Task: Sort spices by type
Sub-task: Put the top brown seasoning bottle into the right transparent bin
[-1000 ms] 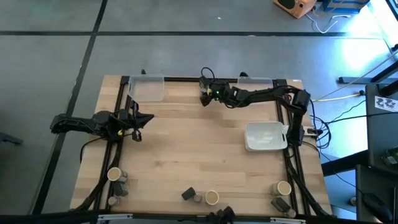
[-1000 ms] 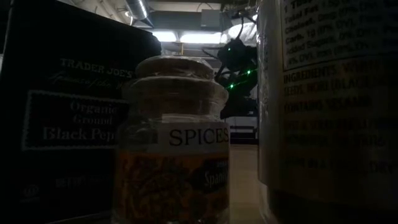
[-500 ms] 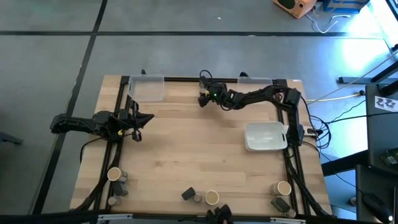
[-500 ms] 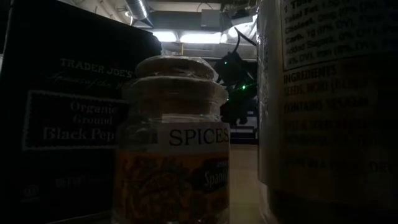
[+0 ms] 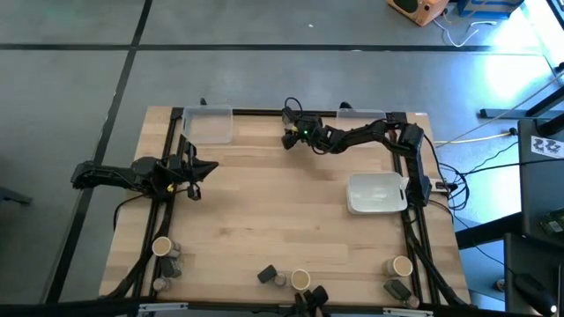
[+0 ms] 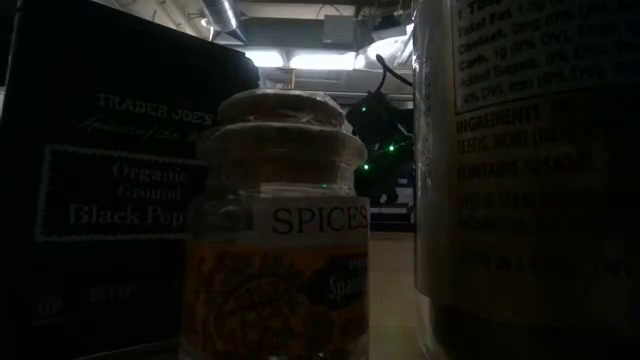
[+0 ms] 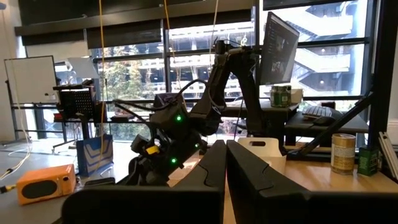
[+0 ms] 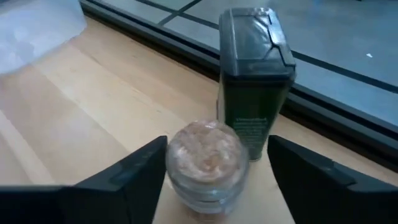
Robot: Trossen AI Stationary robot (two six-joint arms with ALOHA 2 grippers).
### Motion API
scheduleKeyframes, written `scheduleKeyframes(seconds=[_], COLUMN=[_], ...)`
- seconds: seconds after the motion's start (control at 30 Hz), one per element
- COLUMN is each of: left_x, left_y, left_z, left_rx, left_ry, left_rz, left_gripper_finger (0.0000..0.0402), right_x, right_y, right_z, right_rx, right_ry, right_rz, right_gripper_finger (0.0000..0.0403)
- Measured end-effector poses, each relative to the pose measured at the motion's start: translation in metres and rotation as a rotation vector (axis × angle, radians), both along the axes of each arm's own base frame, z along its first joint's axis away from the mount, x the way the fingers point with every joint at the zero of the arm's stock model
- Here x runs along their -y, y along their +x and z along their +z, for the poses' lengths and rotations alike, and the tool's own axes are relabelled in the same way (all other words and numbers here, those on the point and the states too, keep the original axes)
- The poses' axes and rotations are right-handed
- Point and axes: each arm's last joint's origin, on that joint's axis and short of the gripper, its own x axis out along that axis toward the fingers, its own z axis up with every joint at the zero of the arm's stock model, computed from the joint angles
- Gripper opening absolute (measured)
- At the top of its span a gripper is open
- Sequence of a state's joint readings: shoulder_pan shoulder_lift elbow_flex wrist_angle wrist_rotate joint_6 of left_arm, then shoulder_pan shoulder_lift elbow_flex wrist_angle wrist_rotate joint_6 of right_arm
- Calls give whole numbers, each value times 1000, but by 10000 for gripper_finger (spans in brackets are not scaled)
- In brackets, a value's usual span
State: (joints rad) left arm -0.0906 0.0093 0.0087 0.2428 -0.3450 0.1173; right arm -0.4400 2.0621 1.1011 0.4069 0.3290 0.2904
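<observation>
At the far edge's middle, a small glass jar with a pale round top (image 8: 205,163) stands on the table beside a dark green boxy pack (image 8: 254,74). My right gripper (image 8: 216,155) is open and slants down, one finger on each side of the jar; it also shows in the high view (image 5: 289,136). Other spices stand in groups along the near edge: a tan cylinder (image 5: 162,246), a dark pack (image 5: 267,275), another tan cylinder (image 5: 402,266). My left gripper (image 7: 225,174) waits shut at the table's left (image 5: 196,167). My right gripper has one finger (image 8: 152,163) close against the side of the jar's top (image 8: 175,155), and I cannot tell whether it touches. The other finger (image 8: 292,165) stands clear of the jar. The jar stands upright on the table.
Clear plastic trays (image 5: 208,123) (image 5: 361,114) sit at the far edge, on either side of my right gripper. A white rectangular dish (image 5: 377,192) lies at the right. In the low view a black pepper box (image 6: 110,180) and a spice jar (image 6: 280,230) stand close to the camera.
My right gripper has sunk toward the table at the far edge and come down around the small jar. The spices have not moved.
</observation>
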Motion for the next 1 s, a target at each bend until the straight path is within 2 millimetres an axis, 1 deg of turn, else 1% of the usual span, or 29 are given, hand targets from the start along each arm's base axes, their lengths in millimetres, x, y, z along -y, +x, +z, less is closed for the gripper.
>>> scheduleKeyframes(seconds=[0.2, 0.27, 0.4, 0.57, 0.8, 0.9, 1.0], left_x=[0, 0, 0, 0, 0, 0, 0], left_y=[0, 0, 0, 0, 0, 0, 0], left_z=[0, 0, 0, 0, 0, 0, 0], left_rx=[0, 0, -1, 0, -1, -1, -1], left_ry=[0, 1, 1, -2, 1, 1, 3], left_rz=[0, 0, 0, 0, 0, 0, 1], left_gripper_finger=[1, 1, 1, 1, 1, 1, 1], right_x=[0, 0, -1, -3, -8, -10, -15], right_y=[1, 1, 0, -3, -14, -21, -33], right_z=[1, 1, 1, 8, 38, 58, 76], right_rx=[-15, -23, -41, -89, -150, -166, -167], right_ry=[-21, -29, -39, -46, -56, -83, -115], right_rz=[27, 33, 44, 60, 76, 69, 61], right_gripper_finger=[198, 182, 181, 182, 182, 182, 182])
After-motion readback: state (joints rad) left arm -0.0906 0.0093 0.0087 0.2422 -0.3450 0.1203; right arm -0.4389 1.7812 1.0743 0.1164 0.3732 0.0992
